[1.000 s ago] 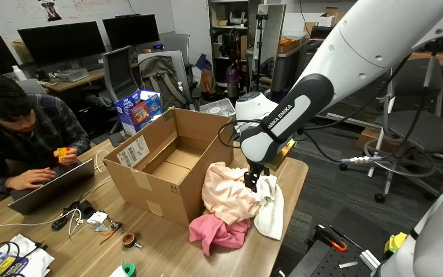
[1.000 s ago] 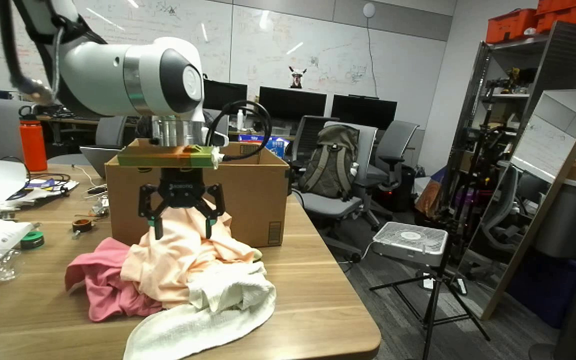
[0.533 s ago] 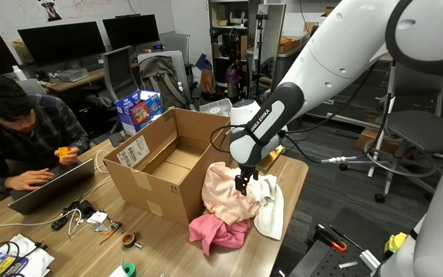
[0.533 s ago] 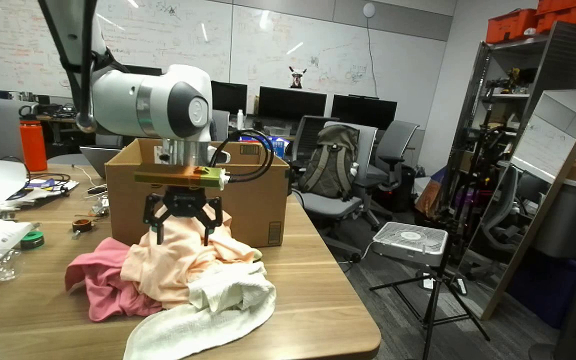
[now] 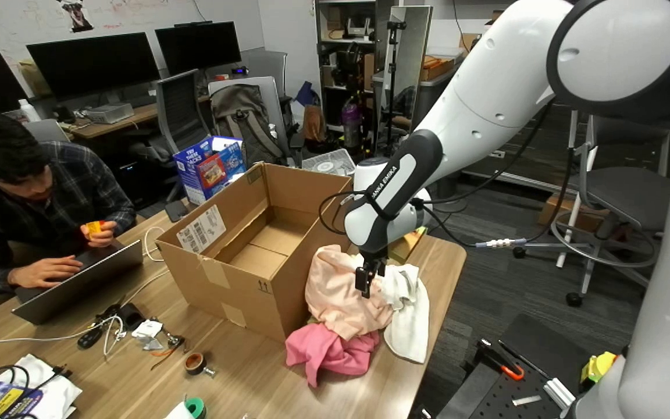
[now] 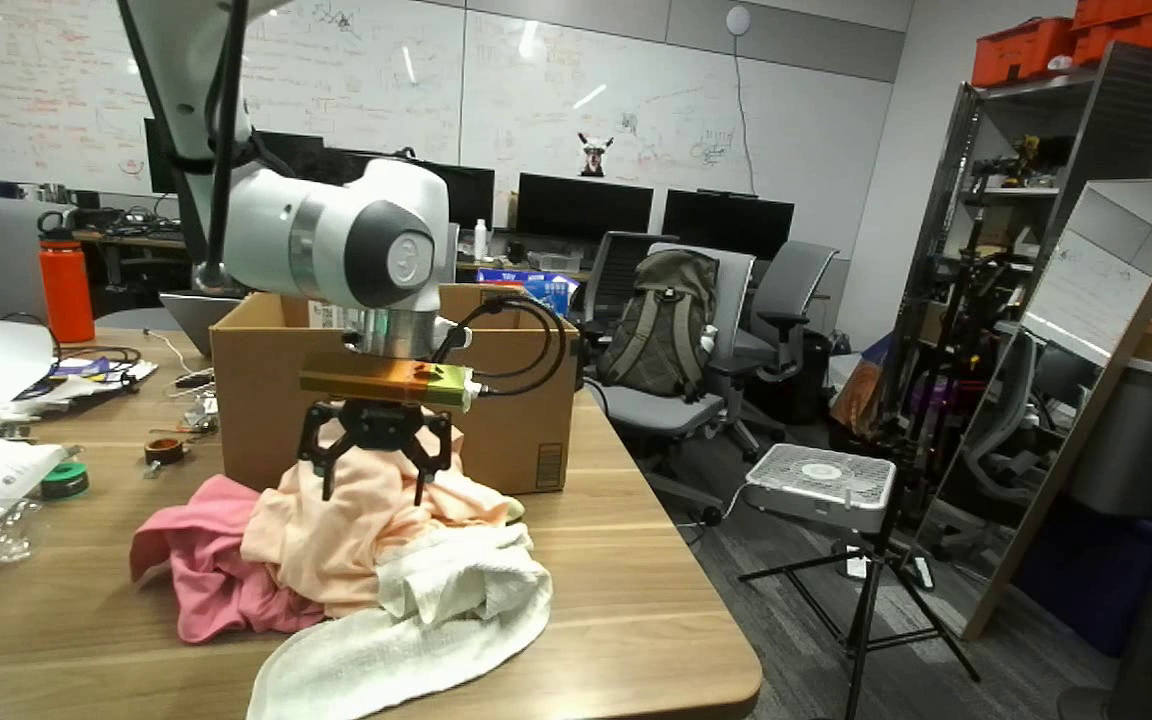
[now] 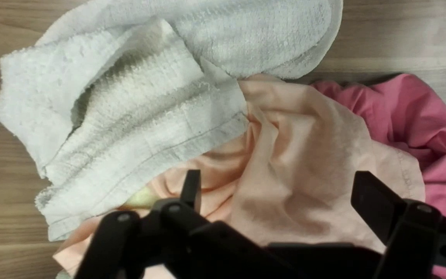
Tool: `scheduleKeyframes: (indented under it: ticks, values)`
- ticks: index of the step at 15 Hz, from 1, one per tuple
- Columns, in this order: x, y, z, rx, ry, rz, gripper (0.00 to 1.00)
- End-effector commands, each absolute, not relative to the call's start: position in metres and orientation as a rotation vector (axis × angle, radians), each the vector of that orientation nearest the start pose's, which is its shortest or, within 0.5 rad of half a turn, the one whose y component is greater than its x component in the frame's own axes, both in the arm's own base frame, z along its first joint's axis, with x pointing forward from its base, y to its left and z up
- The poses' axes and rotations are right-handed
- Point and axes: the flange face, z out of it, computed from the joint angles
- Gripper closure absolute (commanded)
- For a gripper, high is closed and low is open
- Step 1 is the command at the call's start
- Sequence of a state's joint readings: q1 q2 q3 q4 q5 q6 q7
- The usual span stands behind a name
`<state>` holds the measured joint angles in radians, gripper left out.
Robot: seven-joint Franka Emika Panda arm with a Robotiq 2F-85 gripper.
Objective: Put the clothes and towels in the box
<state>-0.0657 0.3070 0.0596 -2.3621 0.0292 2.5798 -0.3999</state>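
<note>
Hand spread wide, empty, over peach cloth; contact unclear. White towel: long axis slants lower left in an exterior view. Box upright, mouth up.

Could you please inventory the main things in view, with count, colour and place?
table: 1, brown wood, foreground
box: 1, brown cardboard, on the table
peach cloth: 1, peach, beside the box
towel: 1, off-white, partly over peach cloth
pink cloth: 1, pink, partly under peach cloth
cloth patch: 1, yellowish, between towel and peach cloth
laptop: 1, dark, on the table
printed packet: 1, mostly blue, behind the box
backpack: 1, olive, on a chair
monitors: at least 3, black, background
person: 1, dark plaid shirt, at laptop
arm: 1, white and black, over the table
hand: 1, black, open over peach cloth
</note>
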Motion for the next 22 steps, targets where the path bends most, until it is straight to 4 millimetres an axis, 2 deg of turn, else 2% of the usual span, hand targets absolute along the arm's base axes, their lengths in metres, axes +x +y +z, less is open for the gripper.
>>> scheduleKeyframes:
  ticks: [1, 9, 17, 22]
  values:
    - [0.506, -0.005, 0.181, -2.972, -0.606, 0.073, 0.0]
    - [0.503, -0.012, 0.162, -2.866, -0.687, 0.037, 0.0]
    - [0.504, -0.037, 0.134, -2.865, -0.732, -0.015, 0.0]
    - [0.497, -0.052, 0.116, -2.873, -0.756, -0.031, 0.0]
